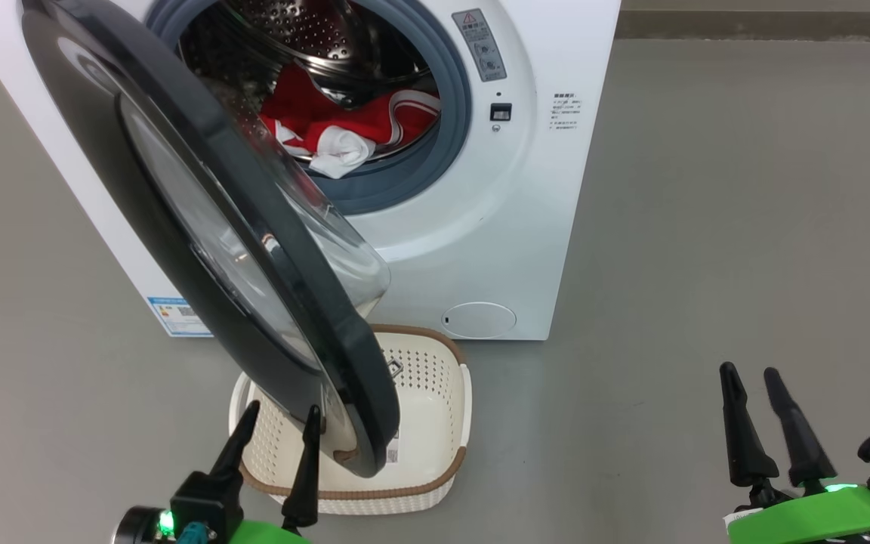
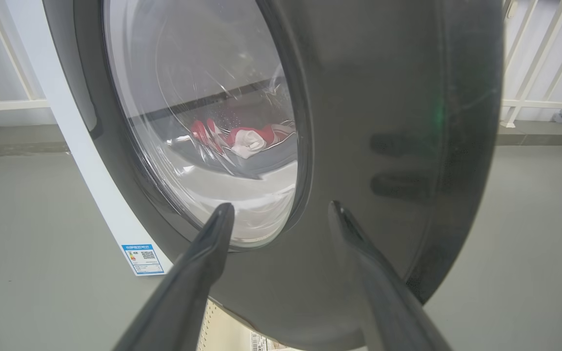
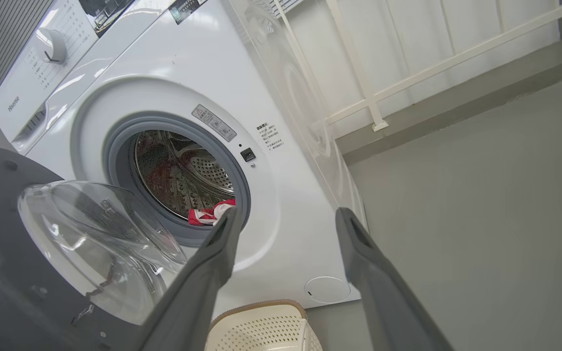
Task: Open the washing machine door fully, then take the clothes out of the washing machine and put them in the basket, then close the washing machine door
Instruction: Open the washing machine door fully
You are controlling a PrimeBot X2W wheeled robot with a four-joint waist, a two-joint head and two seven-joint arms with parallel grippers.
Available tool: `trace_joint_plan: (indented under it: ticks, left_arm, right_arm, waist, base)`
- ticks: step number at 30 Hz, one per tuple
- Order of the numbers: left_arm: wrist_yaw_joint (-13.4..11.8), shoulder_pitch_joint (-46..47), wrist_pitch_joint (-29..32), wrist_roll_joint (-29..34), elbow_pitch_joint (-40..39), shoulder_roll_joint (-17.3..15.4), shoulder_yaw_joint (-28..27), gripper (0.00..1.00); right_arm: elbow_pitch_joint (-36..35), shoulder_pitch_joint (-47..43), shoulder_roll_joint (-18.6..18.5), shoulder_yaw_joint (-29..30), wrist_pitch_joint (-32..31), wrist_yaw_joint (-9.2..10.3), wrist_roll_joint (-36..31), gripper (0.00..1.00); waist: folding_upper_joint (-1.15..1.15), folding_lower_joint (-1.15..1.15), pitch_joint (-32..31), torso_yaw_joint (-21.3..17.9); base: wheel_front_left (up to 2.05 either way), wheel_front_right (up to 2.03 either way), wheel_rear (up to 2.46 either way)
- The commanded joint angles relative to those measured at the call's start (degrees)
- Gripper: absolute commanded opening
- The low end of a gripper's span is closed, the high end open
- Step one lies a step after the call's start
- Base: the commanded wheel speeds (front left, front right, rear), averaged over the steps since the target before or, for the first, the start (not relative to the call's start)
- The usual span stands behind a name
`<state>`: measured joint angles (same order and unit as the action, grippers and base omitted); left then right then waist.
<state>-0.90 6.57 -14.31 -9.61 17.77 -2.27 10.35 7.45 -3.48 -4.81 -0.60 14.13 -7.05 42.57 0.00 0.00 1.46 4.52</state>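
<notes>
At the lower left of the head view, the left tool (image 1: pixel 284 408) is spread and empty. Its tips are just in front of the lower rim of the door (image 1: pixel 254 249), on the glossy outer side. At the lower right, the right tool (image 1: pixel 748 370) is also spread and empty, over bare floor (image 1: pixel 707 227) and well apart from everything. The basket (image 1: pixel 442 393) sits on the floor at lower centre. The door stands only partly open and hangs across it. Behind, the washing machine (image 1: pixel 518 211) fills the upper middle. The clothes (image 1: pixel 329 121) lie red and white at the front lip of the drum (image 1: pixel 314 38).

The step in hand looks like swinging the door wide. A push on the outer side would shut it, so the push should come from the inner side, or from a hook on the free edge. Carry it toward the left of the frame in a slow arc until basket and opening are uncovered.
</notes>
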Motion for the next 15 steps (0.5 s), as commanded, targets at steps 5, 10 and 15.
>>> trace_joint_plan:
  ticks: [5,10,15]
  left_arm:
    - [0.25,0.09,-0.69,0.63,-1.12,-0.68,-2.28,1.0]
    - [0.29,-0.04,-0.69,0.64,-0.91,-0.67,-2.27,1.0]
    - [0.23,-0.15,-0.69,0.56,-0.65,-0.67,-2.29,1.0]
  right_arm:
    - [-3.62,0.15,1.33,2.37,0.44,-0.44,-15.65,1.0]
    - [-3.67,-1.01,1.85,2.98,-0.23,-0.44,-25.77,1.0]
    - [-1.18,-1.98,1.91,2.53,-0.03,-0.44,-28.0,1.0]
  waist:
    - [0.0,0.0,-0.43,-0.2]
    - [0.0,0.0,-0.75,0.0]
    - [0.0,0.0,-0.98,0.1]
  base:
    - [0.0,0.0,0.0]
    - [0.0,0.0,0.0]
    - [0.0,0.0,0.0]
